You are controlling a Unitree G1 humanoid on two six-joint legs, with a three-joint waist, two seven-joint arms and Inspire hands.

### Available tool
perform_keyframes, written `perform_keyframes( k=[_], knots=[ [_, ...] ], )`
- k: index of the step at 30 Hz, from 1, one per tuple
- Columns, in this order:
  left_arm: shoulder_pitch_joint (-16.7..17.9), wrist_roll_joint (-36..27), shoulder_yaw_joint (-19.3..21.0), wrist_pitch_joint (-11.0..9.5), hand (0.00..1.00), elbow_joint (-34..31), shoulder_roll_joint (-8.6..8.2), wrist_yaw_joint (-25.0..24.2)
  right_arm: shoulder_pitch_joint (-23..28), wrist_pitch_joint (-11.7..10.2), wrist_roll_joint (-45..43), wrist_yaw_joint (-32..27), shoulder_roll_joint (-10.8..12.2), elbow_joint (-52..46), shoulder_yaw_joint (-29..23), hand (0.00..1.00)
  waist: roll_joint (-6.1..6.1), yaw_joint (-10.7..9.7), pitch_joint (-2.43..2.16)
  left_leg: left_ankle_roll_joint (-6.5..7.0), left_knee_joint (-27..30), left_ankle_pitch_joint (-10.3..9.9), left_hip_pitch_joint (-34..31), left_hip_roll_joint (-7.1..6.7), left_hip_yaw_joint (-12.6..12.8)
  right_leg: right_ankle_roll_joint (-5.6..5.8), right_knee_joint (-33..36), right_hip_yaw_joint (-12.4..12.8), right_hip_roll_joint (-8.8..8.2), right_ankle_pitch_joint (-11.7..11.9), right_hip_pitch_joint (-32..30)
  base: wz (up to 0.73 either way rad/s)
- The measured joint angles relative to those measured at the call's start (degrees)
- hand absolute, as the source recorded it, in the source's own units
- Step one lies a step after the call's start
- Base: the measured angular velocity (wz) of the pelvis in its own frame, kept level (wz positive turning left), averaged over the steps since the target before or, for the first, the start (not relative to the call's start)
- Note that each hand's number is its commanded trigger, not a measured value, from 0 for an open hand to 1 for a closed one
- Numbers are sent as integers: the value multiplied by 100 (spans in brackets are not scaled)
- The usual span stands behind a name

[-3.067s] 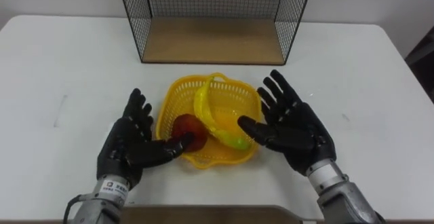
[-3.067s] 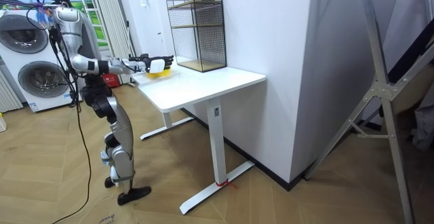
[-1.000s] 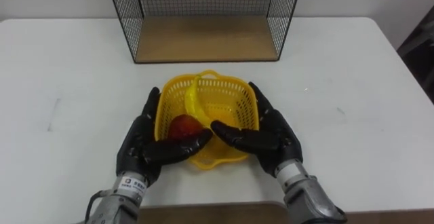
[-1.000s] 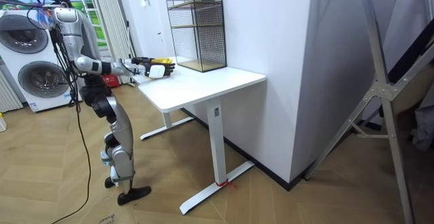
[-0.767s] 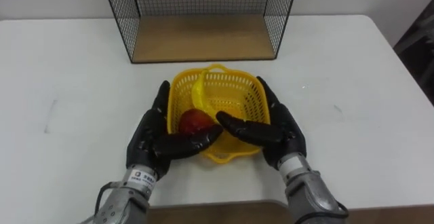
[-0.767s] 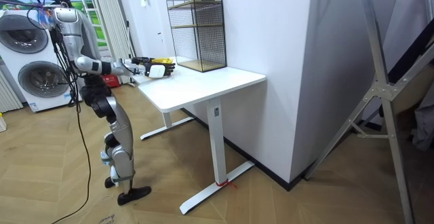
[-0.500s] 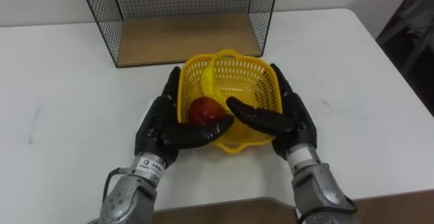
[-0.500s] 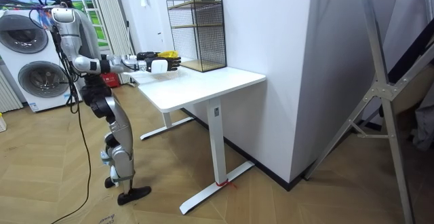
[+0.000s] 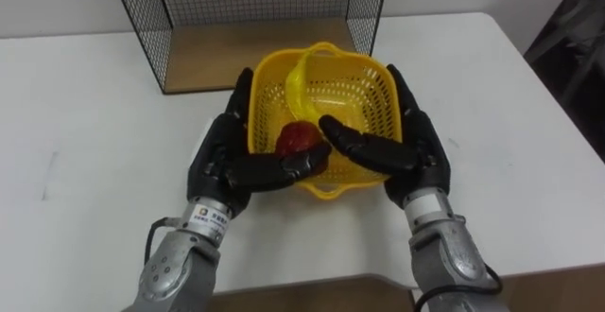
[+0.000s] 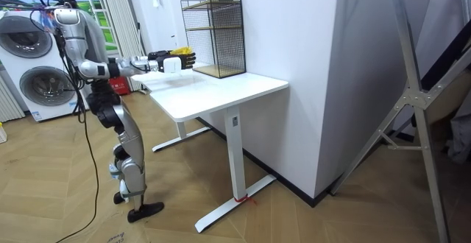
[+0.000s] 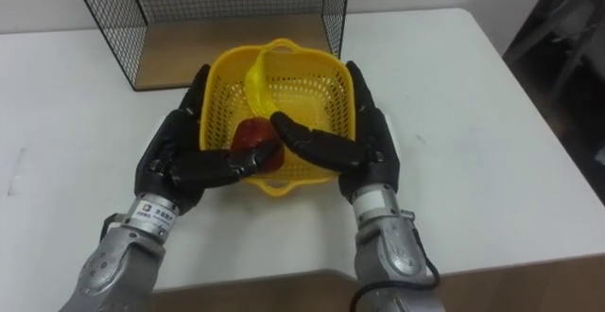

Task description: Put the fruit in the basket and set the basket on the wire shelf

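Left hand (image 9: pixel 227 165) and right hand (image 9: pixel 406 156) clasp the yellow basket (image 9: pixel 364 76) between them. Their fingers lie straight along its walls at 9 and 3 o'clock, and the thumbs reach across the near rim at 6 o'clock. Neither hand curls round anything; the hold is a squeeze from both sides, shared evenly.

In the basket a red fruit (image 9: pixel 298 137) sits low at the 7 o'clock corner, just behind the left thumb. A curved yellow piece (image 9: pixel 298 80) arches from about 12 towards 6 o'clock; it is a banana, not the handle. The basket is a squarish, open-weave plastic one and looks light and a little flexible.

From the basket, the wire shelf (image 9: pixel 260 38) lies straight ahead at 12 o'clock, its open front facing the robot. The basket's far rim shows against the front of the shelf's wooden board (image 9: pixel 198 57). In the room view the hands (image 10: pixel 168 60) hold the load above the white surface (image 9: pixel 85 142), close to the shelf. The next move is probably a straight push towards 12 o'clock, keeping level between the mesh sides.
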Motion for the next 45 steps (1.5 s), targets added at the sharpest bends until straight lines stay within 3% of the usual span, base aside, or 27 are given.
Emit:
perform_keyframes(
  k=[5,14,19,21,24,25,27,29,31,32,34,35,36,37,38,40,42,44,45],
  knots=[
    [1,-16,-32,1,0,-2,0,32,-22,1,-37,1,-19,-23,-1,0,-86,8,-44,1,7,1,13,-4,0,0,33,0,-6,0,2,0],
    [1,-37,-72,0,0,-2,1,132,-22,2,-489,49,-17,-58,-4,0,-157,35,-37,2,143,0,18,-5,-6,4,233,-7,-31,-18,-30,0],
    [1,-8,-68,-6,0,-2,0,133,-22,-45,-505,53,-29,-56,-3,0,-211,166,2,-20,268,-43,11,10,-22,-60,406,-18,-34,-109,-71,-1],
    [2,-22,-68,-37,0,-2,2,133,-22,-53,-488,54,-23,-56,0,0,-240,180,14,-43,540,-181,-145,51,-30,-100,651,-32,-33,-233,-207,0],
    [20,-55,-68,-53,0,-2,3,142,-20,-54,-463,79,-21,-40,1,0,-249,227,20,-115,1370,-564,-453,190,-45,-170,1272,-43,-4,-638,-478,0],
    [20,-58,-67,-57,0,-2,12,152,-19,-54,-455,113,-23,-35,2,0,-247,247,20,-171,1794,-746,-569,271,-63,-206,1571,-34,40,-854,-567,0],
    [22,-67,-58,-74,0,0,17,157,-15,-56,-427,154,-10,-18,-1,0,-265,315,22,-215,2632,-807,-886,430,-42,-226,1851,11,69,-1110,-623,-4],
    [35,-69,-63,-78,0,2,79,157,-15,-61,-449,179,-61,19,46,0,-232,409,33,-198,3906,-462,-1359,728,-5,-368,2031,28,184,-1254,-505,-20],
    [82,-51,-60,-86,0,8,123,156,-10,-61,-420,179,-54,55,91,0,-293,464,46,-153,4489,-69,-1630,775,-41,-466,2007,132,177,-1300,-258,-2],
    [80,-53,-63,-89,0,8,112,155,-12,-75,-426,178,-58,55,86,0,-338,460,39,-123,4443,-96,-1732,741,-47,-450,2000,137,138,-1329,-236,8],
    [65,-52,-41,-104,0,9,77,153,-30,-162,-421,183,-128,71,81,0,-318,463,50,-171,3399,-119,-2129,558,-65,-413,1802,147,18,-1320,-87,-4],
    [69,-54,-35,-103,0,9,85,150,-29,-161,-421,229,-137,120,87,0,-312,489,45,-252,2443,33,-2182,458,-42,-384,1695,130,-59,-1318,-14,-16],
    [67,-58,-29,-103,0,8,81,150,-29,-158,-421,241,-142,131,98,0,-309,499,42,-265,1948,179,-2183,432,-40,-364,1665,118,-91,-1327,19,-24],
    [77,-56,-6,-103,0,21,92,152,-29,-154,-433,263,-129,148,128,0,-352,487,19,-206,1435,711,-2186,365,-49,-287,1641,162,-158,-1389,87,-6],
    [79,-55,-9,-99,0,32,105,154,-34,-154,-462,292,-126,151,141,0,-381,433,-92,-114,1270,966,-2123,232,-49,-186,1586,141,-241,-1453,123,4],
    [56,-51,-19,-100,0,28,103,154,-55,-175,-458,295,-159,143,133,0,-500,377,-89,12,1215,1135,-2060,77,-45,-74,1407,118,-302,-1459,250,13],
    [54,-47,-21,-98,0,28,129,162,-62,-175,-470,296,-159,142,143,0,-539,333,-93,48,1281,1057,-2069,22,-44,60,1212,40,-361,-1372,342,7],
    [53,-48,-31,-98,0,28,134,196,-64,-175,-473,296,-161,142,143,0,-532,322,-85,78,1259,1023,-2044,-59,-216,175,1286,-170,-510,-1323,315,-2],
    [54,-52,-28,-109,0,27,133,242,-73,-175,-513,295,-172,142,150,0,-527,360,-72,75,1239,1023,-2019,-124,-471,244,1243,-295,-611,-1336,267,-32]
  ],
)
